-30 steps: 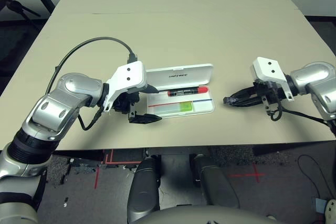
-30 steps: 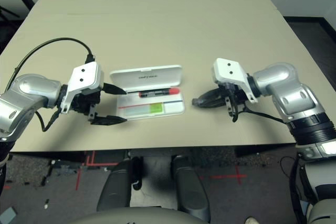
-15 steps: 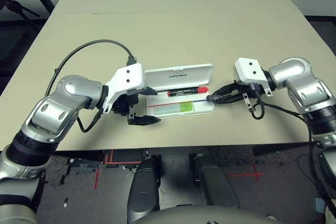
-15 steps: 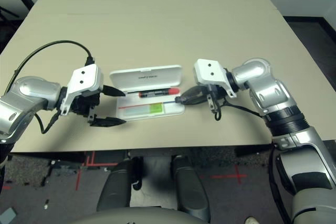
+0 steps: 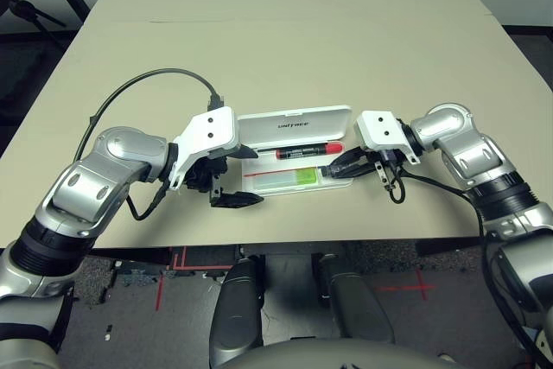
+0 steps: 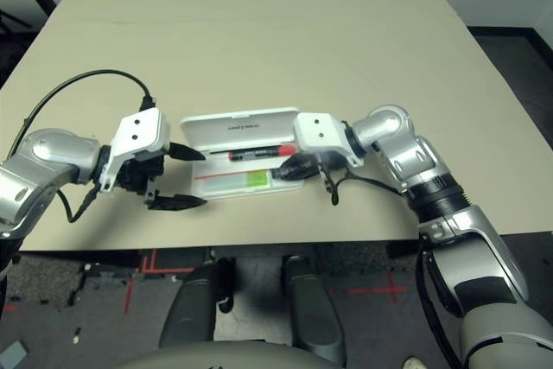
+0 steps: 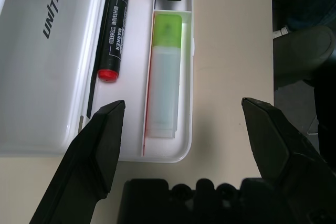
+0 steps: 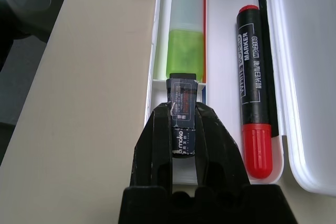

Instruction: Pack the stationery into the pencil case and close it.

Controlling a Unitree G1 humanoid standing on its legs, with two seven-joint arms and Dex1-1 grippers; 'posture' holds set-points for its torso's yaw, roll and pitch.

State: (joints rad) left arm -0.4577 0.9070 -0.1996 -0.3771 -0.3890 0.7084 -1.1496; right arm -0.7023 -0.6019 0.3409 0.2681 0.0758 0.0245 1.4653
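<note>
A: Two grippers? The right gripper (image 8: 184,129) clamps the tiny grey-black block (image 8: 182,124) over the open flat white hard-plastic pencil case (image 5: 341,181).

B: Yes. The left gripper (image 7: 189,135) is spread wide at the other end of the case.

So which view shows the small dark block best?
The right wrist view: the block sits pinched between the right gripper, label visible, over the pencil case. The left wrist view catches one end; head views hide it.

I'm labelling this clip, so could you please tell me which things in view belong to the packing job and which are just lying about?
Belonging to the job:
- flat white plastic hinged pencil case, open
- lime-green and white marker stick, in the case
- black marker with red ends, in the case
- small dark block, in the right hand

Lying about:
- nothing on the beige table
</note>
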